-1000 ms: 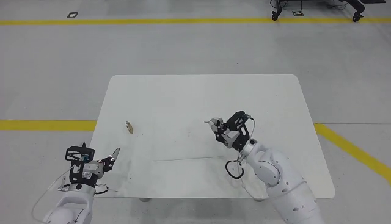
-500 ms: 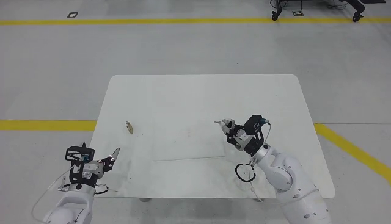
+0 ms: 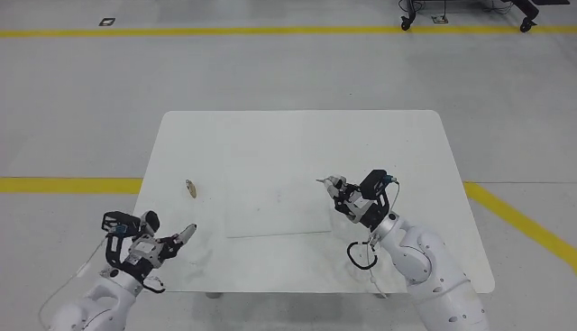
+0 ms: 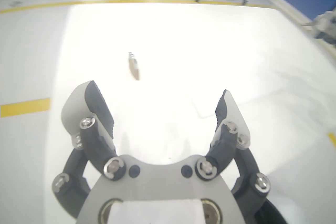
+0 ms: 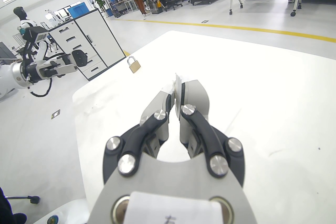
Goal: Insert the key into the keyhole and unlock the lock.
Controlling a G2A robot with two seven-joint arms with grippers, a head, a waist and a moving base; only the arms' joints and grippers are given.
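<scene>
A small brass padlock (image 3: 190, 188) lies on the left part of the white table (image 3: 270, 142); it also shows ahead of my left gripper (image 4: 134, 69) and far off from the right one (image 5: 133, 65). My left gripper (image 4: 157, 93) is open and empty, hovering at the table's front left corner (image 3: 183, 235), short of the padlock. Near the table's middle, my right gripper (image 3: 332, 185) is held above the surface. Its fingers (image 5: 195, 93) are shut on a thin silver key (image 5: 178, 82) that sticks out past the tips, pointing toward the padlock.
A faint straight seam (image 3: 278, 234) crosses the tabletop near the front edge. Off the table's left side stands a white drawer cabinet (image 5: 89, 43). Yellow floor lines (image 3: 63, 185) run past both table ends.
The right gripper carried the key to the right a second ago and has held still since. The left gripper has swung in toward the table's front left corner.
</scene>
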